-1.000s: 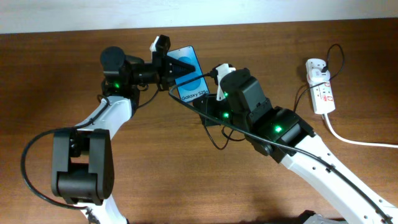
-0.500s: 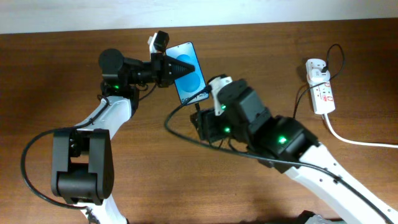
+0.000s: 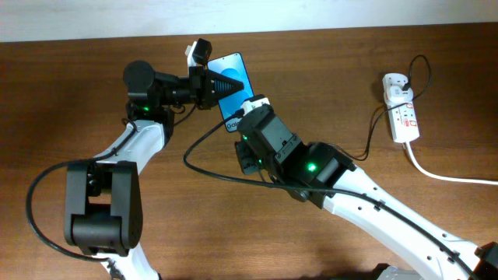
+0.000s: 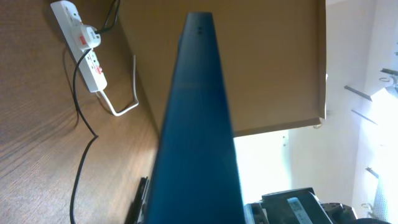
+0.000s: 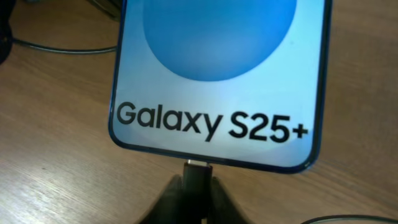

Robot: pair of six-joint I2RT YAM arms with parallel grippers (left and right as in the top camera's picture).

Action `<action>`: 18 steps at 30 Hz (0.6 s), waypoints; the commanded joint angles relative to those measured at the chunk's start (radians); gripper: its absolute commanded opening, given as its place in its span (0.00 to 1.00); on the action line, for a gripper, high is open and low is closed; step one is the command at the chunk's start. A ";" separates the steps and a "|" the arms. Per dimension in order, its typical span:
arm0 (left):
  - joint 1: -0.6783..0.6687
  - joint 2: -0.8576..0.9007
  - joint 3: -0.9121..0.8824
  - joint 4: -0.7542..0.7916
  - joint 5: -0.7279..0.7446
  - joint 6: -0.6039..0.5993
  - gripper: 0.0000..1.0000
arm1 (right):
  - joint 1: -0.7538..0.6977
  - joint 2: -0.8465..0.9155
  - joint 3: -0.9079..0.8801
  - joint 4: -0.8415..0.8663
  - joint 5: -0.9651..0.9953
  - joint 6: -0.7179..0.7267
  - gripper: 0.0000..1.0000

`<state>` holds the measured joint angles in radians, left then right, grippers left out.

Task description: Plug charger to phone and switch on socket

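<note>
Phone: the phone [image 3: 233, 71] is near the far edge of the bench, left of centre, its port end facing the right arm.
Left gripper: the left gripper [image 3: 220, 82] is clamped across the phone, apparently steadying it for insertion.
Right gripper: the right gripper [image 5: 196, 194] pinches the charger [image 3: 204, 161] just behind its connector tip [image 5: 197, 167], which meets the phone's bottom edge; whether it is seated cannot be told.
Socket: the socket [image 3: 403, 115] lies near the far right corner, untouched.
Change: half a second ago the right gripper was short of the phone; now it is at the port.
</note>
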<state>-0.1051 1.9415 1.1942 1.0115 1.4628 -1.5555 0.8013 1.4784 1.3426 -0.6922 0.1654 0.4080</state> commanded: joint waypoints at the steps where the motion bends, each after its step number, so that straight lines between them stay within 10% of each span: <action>1: 0.003 -0.003 0.019 0.015 0.019 0.002 0.00 | 0.003 0.000 0.013 0.024 0.031 -0.008 0.04; 18: -0.037 -0.003 0.019 0.130 0.110 0.001 0.00 | 0.002 -0.004 0.037 0.235 -0.006 -0.083 0.04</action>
<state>-0.0872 1.9415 1.2243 1.1316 1.4361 -1.5757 0.8009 1.4799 1.3235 -0.5556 0.1810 0.3580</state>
